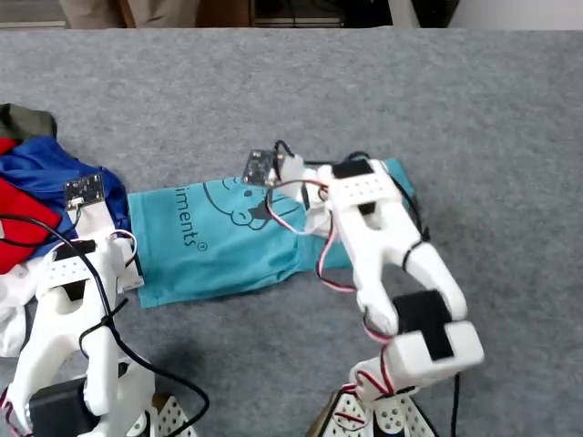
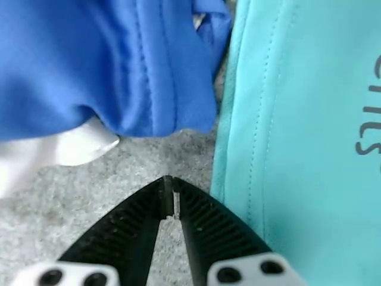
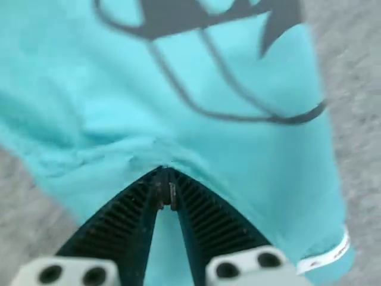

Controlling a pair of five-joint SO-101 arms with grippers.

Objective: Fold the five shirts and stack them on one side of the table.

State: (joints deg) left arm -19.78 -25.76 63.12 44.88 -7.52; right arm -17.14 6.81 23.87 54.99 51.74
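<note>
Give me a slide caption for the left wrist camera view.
Left claw, shut and empty, above the grey table between a blue shirt and the teal shirt.

Flat shirt just right of shirt heap

1. We see the table covered in a grey, felt-like fabric, and the same grey nap shows in both wrist views
2. Beyond its far edge we make out a brown wooden piece with a dark gap beside it
3. Further along that edge we see a pale panel
</note>
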